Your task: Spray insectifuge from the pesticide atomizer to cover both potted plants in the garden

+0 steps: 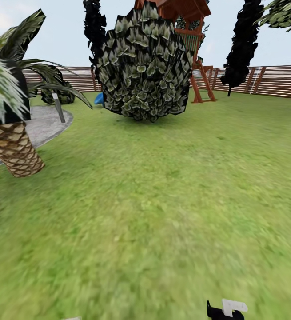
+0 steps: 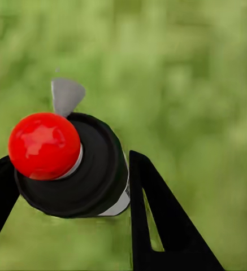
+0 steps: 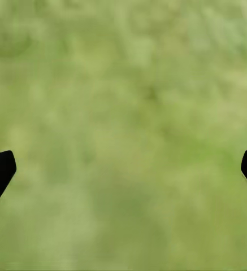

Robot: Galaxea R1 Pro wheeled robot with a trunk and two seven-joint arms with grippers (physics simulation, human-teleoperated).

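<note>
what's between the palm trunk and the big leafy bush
In the head view, bare lawn separates the palm trunk from the bush; the paved patio's edge reaches partway in.

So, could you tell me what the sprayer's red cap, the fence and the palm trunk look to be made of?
The atomizer in the left claw has a glossy red cap, probably plastic, judging by its highlights. The fence looks like matte brown wooden slats. The palm trunk shows rough, scaly tan bark.

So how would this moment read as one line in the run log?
left gripper: shut on dark cylindrical red-capped atomizer | right gripper: open over green lawn | ahead: big leafy bush, scaly palm trunk
</note>
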